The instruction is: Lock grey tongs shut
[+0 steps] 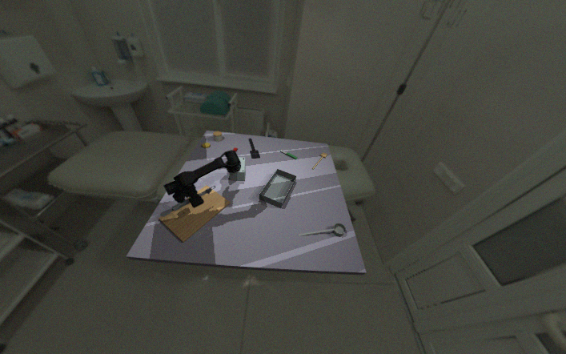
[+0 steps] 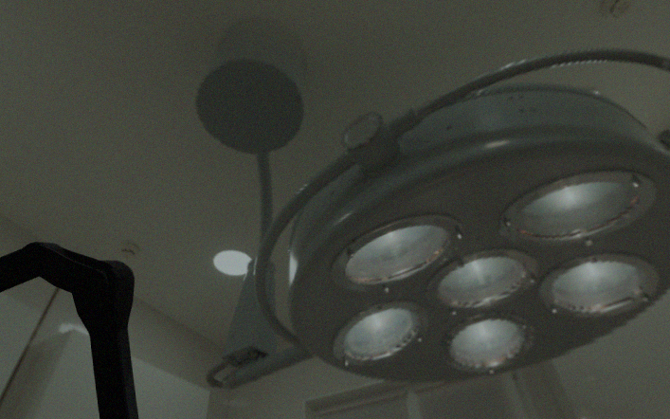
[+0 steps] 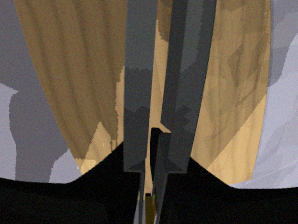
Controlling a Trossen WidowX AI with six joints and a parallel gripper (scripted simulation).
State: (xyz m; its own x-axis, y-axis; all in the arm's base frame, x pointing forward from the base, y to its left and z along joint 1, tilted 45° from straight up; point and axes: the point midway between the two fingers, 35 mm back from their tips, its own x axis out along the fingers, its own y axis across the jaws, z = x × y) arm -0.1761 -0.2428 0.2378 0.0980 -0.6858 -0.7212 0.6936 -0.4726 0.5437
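Observation:
The grey tongs (image 1: 180,205) (image 3: 137,90) are held by my gripper (image 1: 190,201) (image 3: 147,134), which is shut on them. In the wrist view their two arms run upward, side by side and nearly parallel, with a narrow gap between them. The gripper and tongs are over the wooden board (image 1: 193,222) (image 3: 70,75). Whether the tongs touch the board, and whether their lock is engaged, cannot be told. The gripper hides their middle in the top view. The roasting tin (image 1: 270,202) stands to the right, with no tongs across it.
A ladle (image 1: 339,230) lies at the front right of the table (image 1: 254,246). A black spatula (image 1: 254,154), a green-handled tool (image 1: 291,155) and a yellowish utensil (image 1: 319,160) lie at the back. A tan-topped jar (image 1: 218,136) and a small yellow object (image 1: 206,145) are at the back left.

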